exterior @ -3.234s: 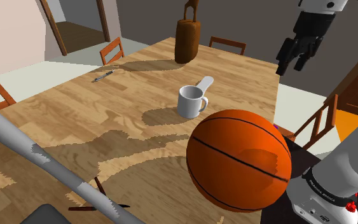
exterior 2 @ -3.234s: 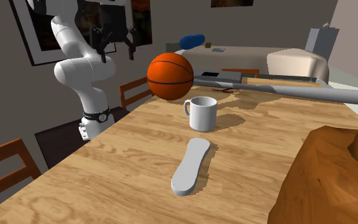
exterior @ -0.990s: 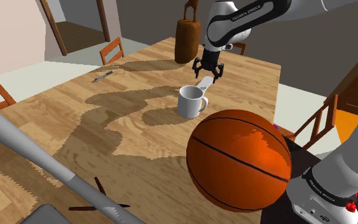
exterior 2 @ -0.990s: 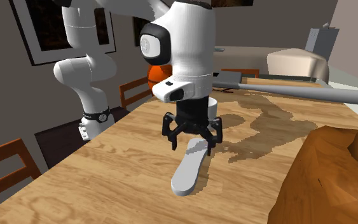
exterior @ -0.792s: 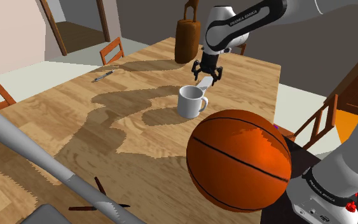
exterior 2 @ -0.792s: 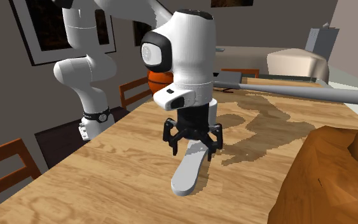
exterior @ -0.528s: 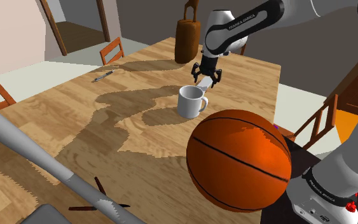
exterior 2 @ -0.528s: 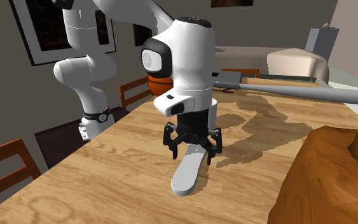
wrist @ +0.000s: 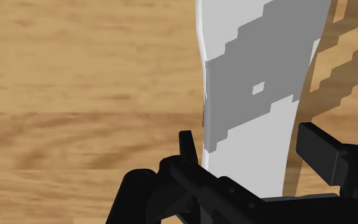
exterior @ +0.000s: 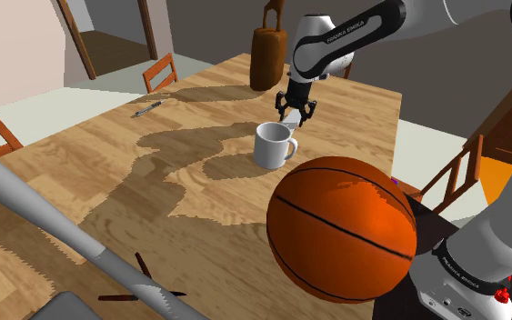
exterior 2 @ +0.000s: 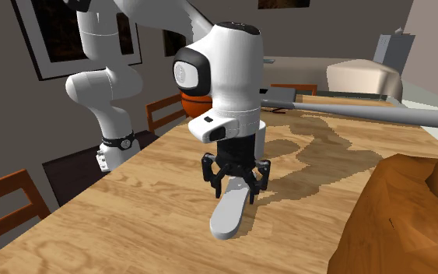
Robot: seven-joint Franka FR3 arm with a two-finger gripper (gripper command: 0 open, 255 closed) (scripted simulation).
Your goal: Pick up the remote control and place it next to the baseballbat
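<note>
The remote control (exterior 2: 229, 216), a long plain white slab, lies flat on the wooden table (exterior 2: 131, 210). My gripper (exterior 2: 236, 191) is down over its end nearer the mug. From the wrist, the remote (wrist: 260, 95) runs between the two black fingers (wrist: 187, 147), which stand clear of its sides: not yet shut on it. From the shoulder, the gripper (exterior: 295, 115) is just behind the white mug (exterior: 272, 144), with a bit of the remote (exterior: 289, 117) showing. The grey baseball bat (exterior: 45, 223) lies at the near left of that view, far from the remote, and appears again (exterior 2: 380, 114) at the back.
A basketball (exterior: 340, 227) sits close in front of the shoulder camera, and a brown carved figure (exterior: 267, 55) stands at the table's far end. A pen (exterior: 146, 109) lies near the left edge. Chairs (exterior: 160, 71) ring the table.
The gripper has come down onto the remote and its fingers have drawn in a little from wide open, still clear of the remote's sides. The remote has not moved.
</note>
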